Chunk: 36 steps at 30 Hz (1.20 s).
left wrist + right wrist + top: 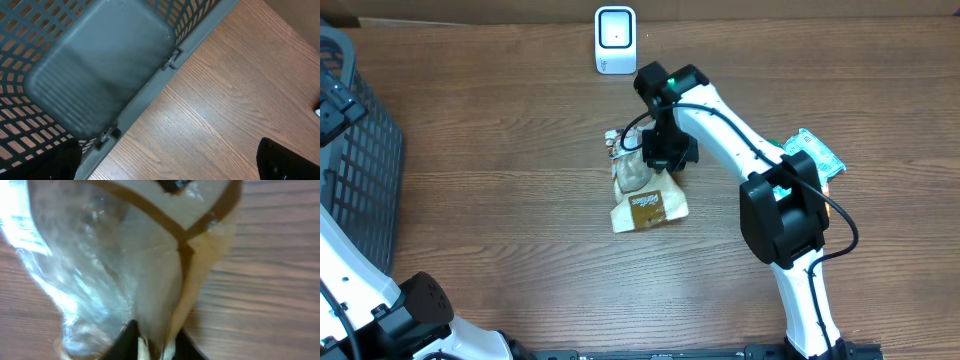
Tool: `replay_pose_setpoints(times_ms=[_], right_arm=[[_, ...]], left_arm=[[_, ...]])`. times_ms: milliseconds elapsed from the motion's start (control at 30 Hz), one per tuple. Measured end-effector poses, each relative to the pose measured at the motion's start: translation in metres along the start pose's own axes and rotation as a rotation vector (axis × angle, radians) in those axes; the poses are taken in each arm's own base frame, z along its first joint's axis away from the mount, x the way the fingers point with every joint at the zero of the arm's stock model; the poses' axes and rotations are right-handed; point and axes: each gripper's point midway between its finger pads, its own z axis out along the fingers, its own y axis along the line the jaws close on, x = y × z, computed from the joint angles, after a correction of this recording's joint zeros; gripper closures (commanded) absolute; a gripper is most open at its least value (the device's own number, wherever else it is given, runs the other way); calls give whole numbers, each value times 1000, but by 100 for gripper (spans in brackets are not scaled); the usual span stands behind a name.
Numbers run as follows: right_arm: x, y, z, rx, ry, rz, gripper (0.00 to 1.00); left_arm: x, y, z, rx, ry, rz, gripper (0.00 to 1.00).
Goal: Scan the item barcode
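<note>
Pinching snack bag (645,208) edge, right tool (155,350) has open table (520,150) around; left tool (167,162) wide.

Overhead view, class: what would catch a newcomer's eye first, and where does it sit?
The right hand pinching a tan-and-clear snack bag at the middle of the table draws the eye first. Behind it, at the far edge, stands a white scanner. A dark grey mesh basket fills the left side.
</note>
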Motion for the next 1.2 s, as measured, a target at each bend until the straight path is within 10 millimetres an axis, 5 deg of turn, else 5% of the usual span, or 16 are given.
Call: replay_pose_setpoints(times_ms=[67,200,500,833,1033,1200], right_arm=[[3,4,8,-10,9,-15,53],[11,5,23,-16,37,-20,45],[12,-5,34,-187,114,23,41],[21,39,34,-543,148,-29,39],[6,79,40,-690,60,-17,72],[1,93,49,-684,31,69,92]], left_arm=[[0,0,0,0,0,0,1],[0,0,0,0,0,0,0],[0,0,0,0,0,0,0],[0,0,0,0,0,0,1],[0,0,0,0,0,0,0],[0,0,0,0,0,0,0]])
